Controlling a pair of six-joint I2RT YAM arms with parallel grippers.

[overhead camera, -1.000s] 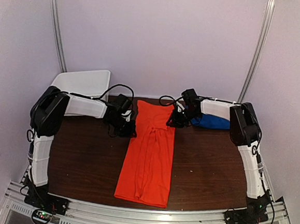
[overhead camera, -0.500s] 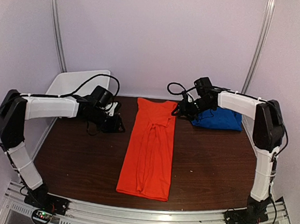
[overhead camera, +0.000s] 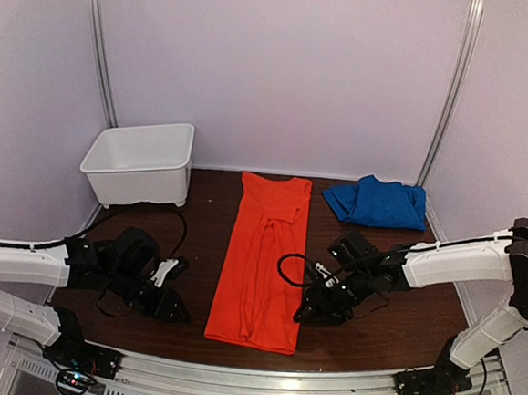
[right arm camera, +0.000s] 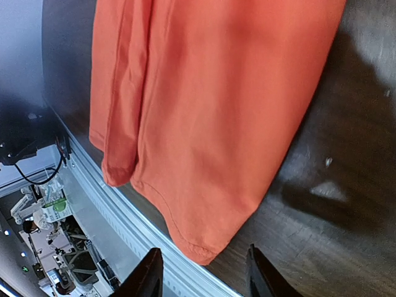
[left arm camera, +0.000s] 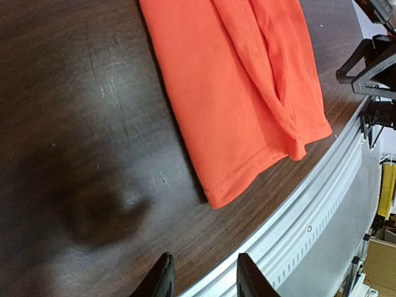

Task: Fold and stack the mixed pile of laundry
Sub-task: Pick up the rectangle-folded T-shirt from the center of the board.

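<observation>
Orange-red cloth T-shirt (overhead camera: 263, 262), long folded strip, centre; royal-blue cloth garment (overhead camera: 378, 203), far right; left gripper (left arm camera: 204, 278) and right gripper (right arm camera: 203, 275) beside shirt's near hem, jaws apart, empty.

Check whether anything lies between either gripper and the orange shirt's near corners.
Nothing visible does. Only bare table separates the left gripper and the right gripper from the shirt's near hem; both are open and empty.

T-shirt (overhead camera: 261, 261) between bin (overhead camera: 137, 184) and other garment (overhead camera: 378, 203)
</observation>
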